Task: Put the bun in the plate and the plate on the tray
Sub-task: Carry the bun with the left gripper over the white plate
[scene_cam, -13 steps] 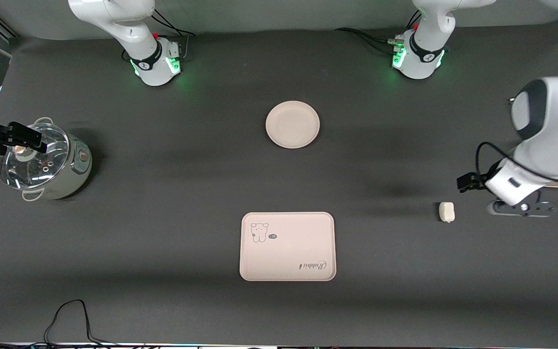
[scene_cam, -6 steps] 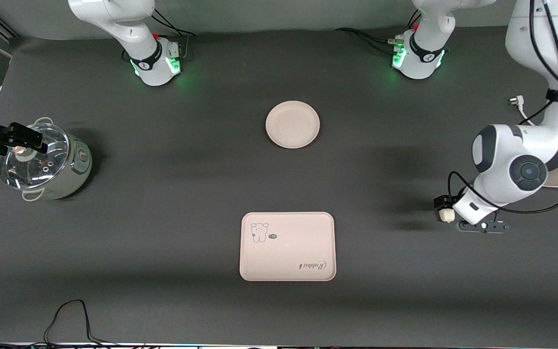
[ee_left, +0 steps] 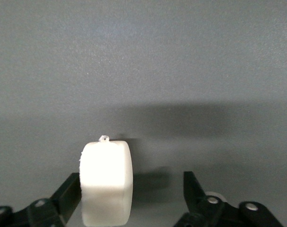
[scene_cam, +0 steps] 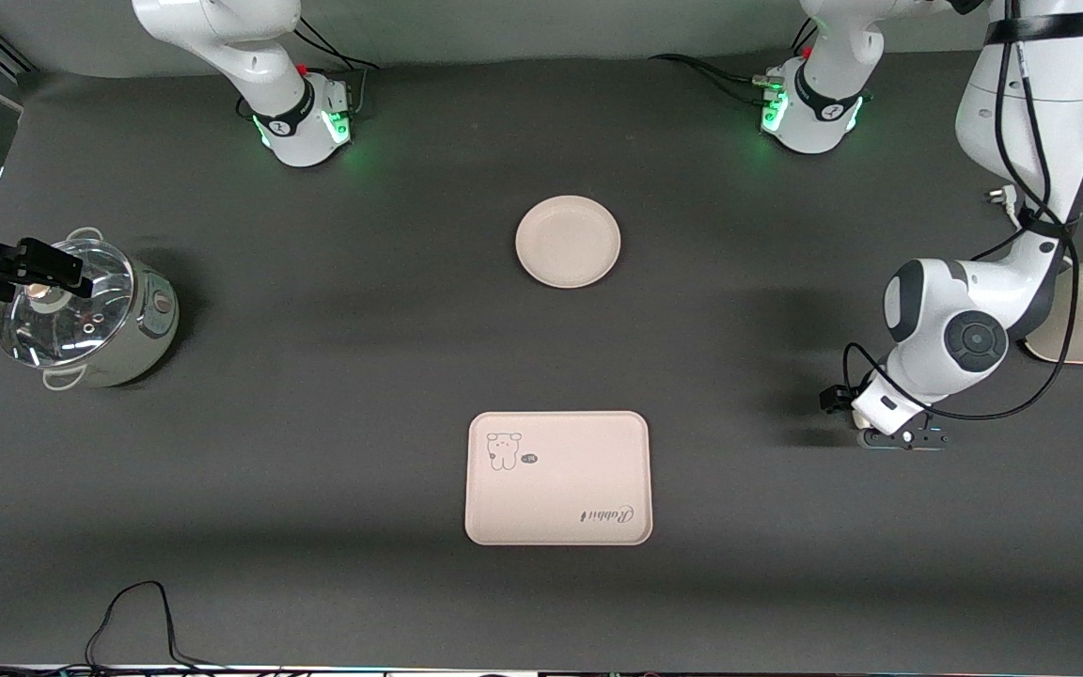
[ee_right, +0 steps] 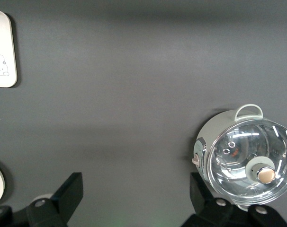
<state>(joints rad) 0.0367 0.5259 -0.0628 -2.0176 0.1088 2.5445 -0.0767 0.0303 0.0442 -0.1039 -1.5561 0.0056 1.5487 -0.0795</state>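
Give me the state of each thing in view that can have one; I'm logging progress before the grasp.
bun: on the table, between the left gripper's open jaws, not gripped
plate: empty, on the table, not on the tray
tray: empty, nearer to the front camera than the plate
pot: glass lid on
left gripper: open, down at the bun
right gripper: open, over the table near the pot, holding nothing

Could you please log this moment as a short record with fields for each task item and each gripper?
bun: on the table toward the left arm's end, between the left gripper's open fingers, not yet clamped
plate: bare, farther from the front camera than the tray
tray: bare
left gripper: low at the bun, open
right gripper: open, above the table by the pot, waiting
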